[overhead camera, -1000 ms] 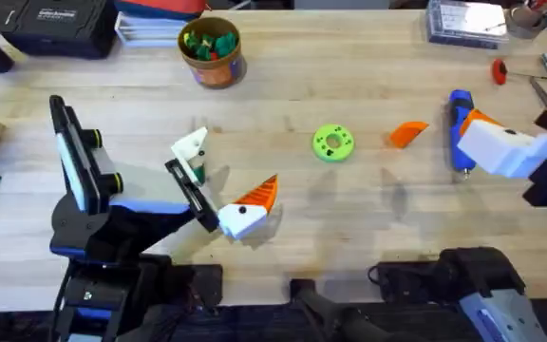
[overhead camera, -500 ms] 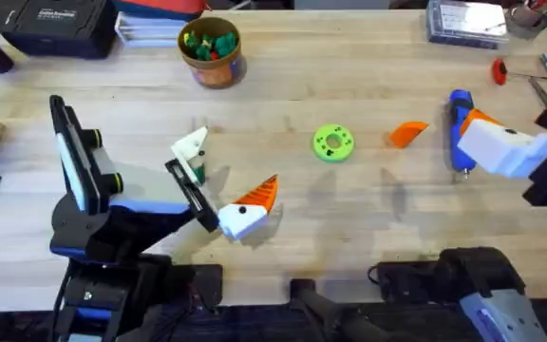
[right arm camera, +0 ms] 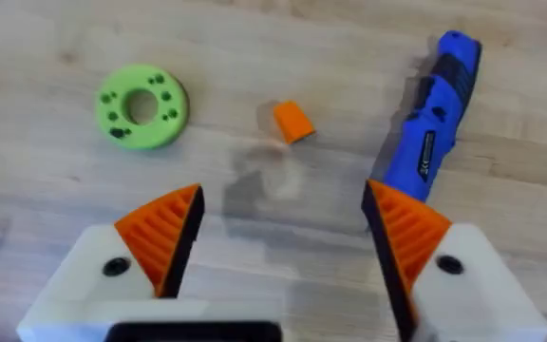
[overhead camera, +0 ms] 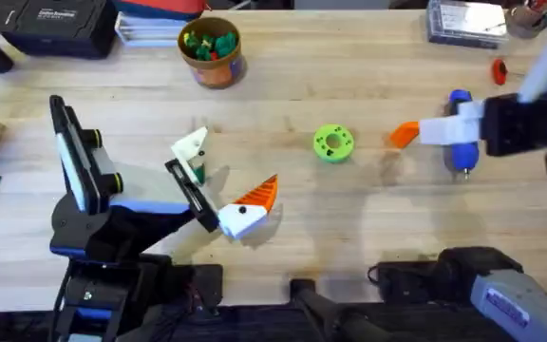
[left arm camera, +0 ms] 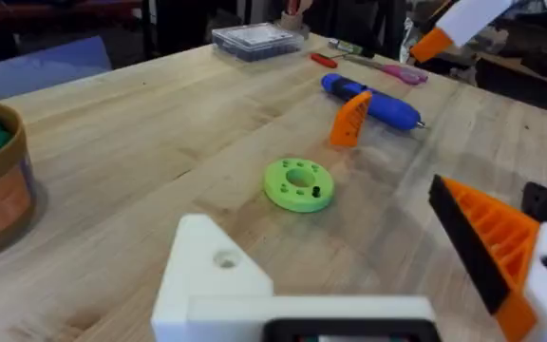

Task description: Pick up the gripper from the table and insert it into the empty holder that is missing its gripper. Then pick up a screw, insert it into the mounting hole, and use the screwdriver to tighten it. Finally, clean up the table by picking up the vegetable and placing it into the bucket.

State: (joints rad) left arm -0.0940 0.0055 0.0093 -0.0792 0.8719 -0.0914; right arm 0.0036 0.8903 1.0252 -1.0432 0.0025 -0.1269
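Wooden worktop [overhead camera: 283, 104], two arms. Left arm parked low at near left, forearm lying along the near edge, left claw [overhead camera: 218, 185] pointing right over the worktop. One finger carries an orange ribbed pad [overhead camera: 259, 195]; the other is the bare white holder [overhead camera: 190, 149] with a visible mounting hole. Spread wide, gripping nothing. Right arm raised over the right side, reaching left across the blue screwdriver [overhead camera: 461, 142]. Right claw [right arm camera: 283, 237] spread apart, empty, both orange pads on, hanging above bare wood between the gripper and the screwdriver.

No readable writing on the task items; case lettering at far left too small to read.

Count:
- 1 yellow-orange bucket [overhead camera: 212, 52], far left of centre, green toy pieces inside
- 1 screwdriver, flat on the worktop, right side
- 1 lime-green disc [overhead camera: 332, 142], centre
- 1 loose gripper [overhead camera: 406, 133], between disc and screwdriver, apart from both
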